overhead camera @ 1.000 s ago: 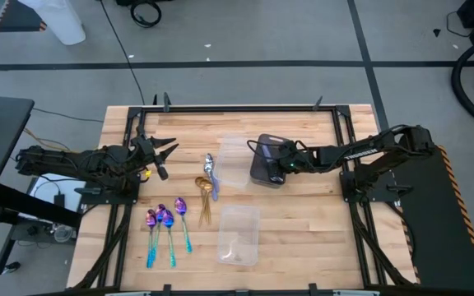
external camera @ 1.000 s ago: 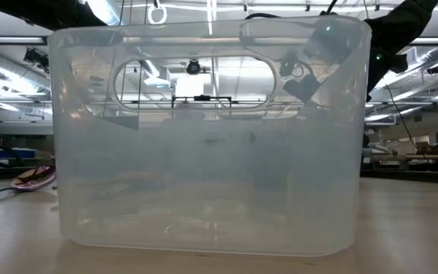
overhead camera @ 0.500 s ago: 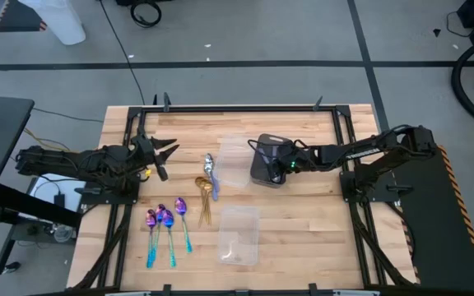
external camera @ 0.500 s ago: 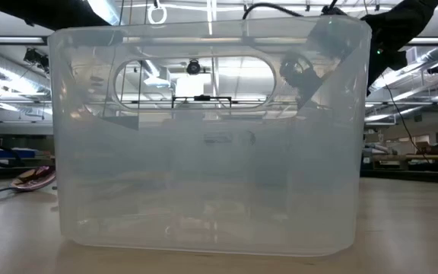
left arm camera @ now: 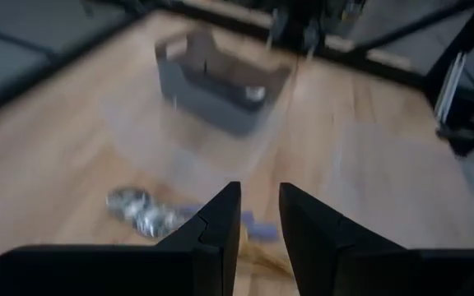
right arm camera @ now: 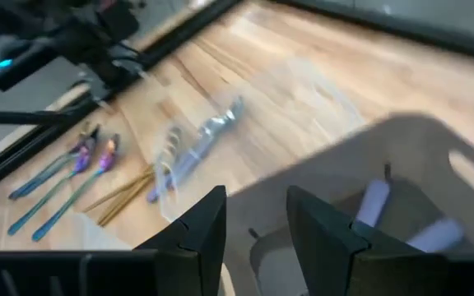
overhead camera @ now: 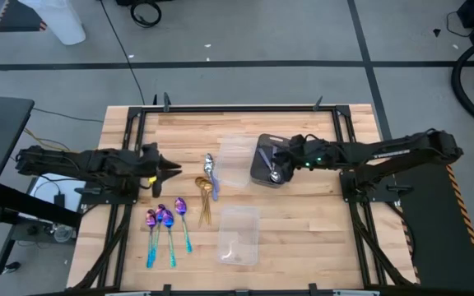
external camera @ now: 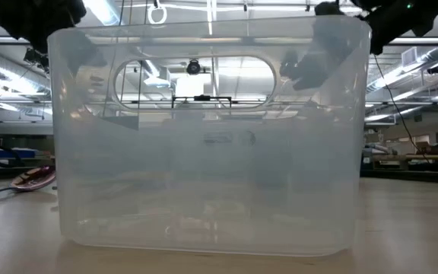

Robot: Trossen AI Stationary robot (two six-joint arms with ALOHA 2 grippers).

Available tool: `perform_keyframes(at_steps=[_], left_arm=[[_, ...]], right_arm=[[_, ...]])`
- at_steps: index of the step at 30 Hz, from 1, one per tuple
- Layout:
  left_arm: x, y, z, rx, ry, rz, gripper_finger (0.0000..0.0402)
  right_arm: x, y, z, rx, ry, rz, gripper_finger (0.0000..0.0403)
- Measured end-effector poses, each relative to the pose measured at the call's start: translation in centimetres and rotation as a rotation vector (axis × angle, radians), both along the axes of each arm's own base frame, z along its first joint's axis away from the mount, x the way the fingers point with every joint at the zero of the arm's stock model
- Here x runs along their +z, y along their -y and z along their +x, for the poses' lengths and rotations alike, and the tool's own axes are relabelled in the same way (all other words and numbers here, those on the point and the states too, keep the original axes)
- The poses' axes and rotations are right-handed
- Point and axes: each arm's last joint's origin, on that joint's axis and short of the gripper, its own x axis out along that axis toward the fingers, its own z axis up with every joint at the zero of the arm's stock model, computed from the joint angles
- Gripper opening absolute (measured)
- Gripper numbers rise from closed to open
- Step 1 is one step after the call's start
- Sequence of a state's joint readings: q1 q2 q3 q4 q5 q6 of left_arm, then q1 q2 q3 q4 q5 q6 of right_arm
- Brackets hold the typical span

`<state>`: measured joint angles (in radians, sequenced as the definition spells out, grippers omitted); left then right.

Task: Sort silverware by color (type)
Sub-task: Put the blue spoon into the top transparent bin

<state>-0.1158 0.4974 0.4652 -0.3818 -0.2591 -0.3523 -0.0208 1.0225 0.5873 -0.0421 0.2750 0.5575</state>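
Note:
Four purple-blue spoons with teal handles (overhead camera: 164,224) lie near the table's near-left side. Gold spoons (overhead camera: 205,194) lie beside them, and silver spoons (overhead camera: 210,167) lie just beyond the gold ones. My left gripper (overhead camera: 174,167) hovers left of the silver spoons (left arm camera: 142,214); its fingers are a narrow gap apart (left arm camera: 259,224) and hold nothing. My right gripper (overhead camera: 273,167) is above the dark grey tray (overhead camera: 262,170), open and empty (right arm camera: 255,222). Pale bluish spoon handles (right arm camera: 374,201) lie inside that tray.
One clear plastic tray (overhead camera: 234,161) stands between the silver spoons and the dark tray. A second clear tray (overhead camera: 239,235) sits near the table's near edge and fills the low view (external camera: 204,137). Bare wood shows at the table's far and near-right parts.
My left gripper has turned and reached a little toward the table's right, toward the silver spoons. My right arm has risen over the dark tray, its elbow swinging toward the table's right edge.

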Motion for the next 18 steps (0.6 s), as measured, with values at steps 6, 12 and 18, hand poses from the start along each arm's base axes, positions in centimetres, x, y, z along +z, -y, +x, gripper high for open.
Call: perform_keyframes(at_steps=[6,12,18], left_arm=[[-1.2,0.6,1.1,-0.001,-0.094,-0.104,0.0094],[-2.3,1.5,2.9,0.025,-0.222,-0.186,0.0094],[-1.3,3.5,4.0,0.054,-0.373,-0.235,0.0094]], right_arm=[[0.7,-0.7,-0.5,-0.069,0.009,-0.132,0.0129],[0.9,-1.0,-0.5,-0.156,0.01,-0.228,0.0115],[0.7,-1.6,-0.3,-0.19,-0.007,-0.287,0.0101]])
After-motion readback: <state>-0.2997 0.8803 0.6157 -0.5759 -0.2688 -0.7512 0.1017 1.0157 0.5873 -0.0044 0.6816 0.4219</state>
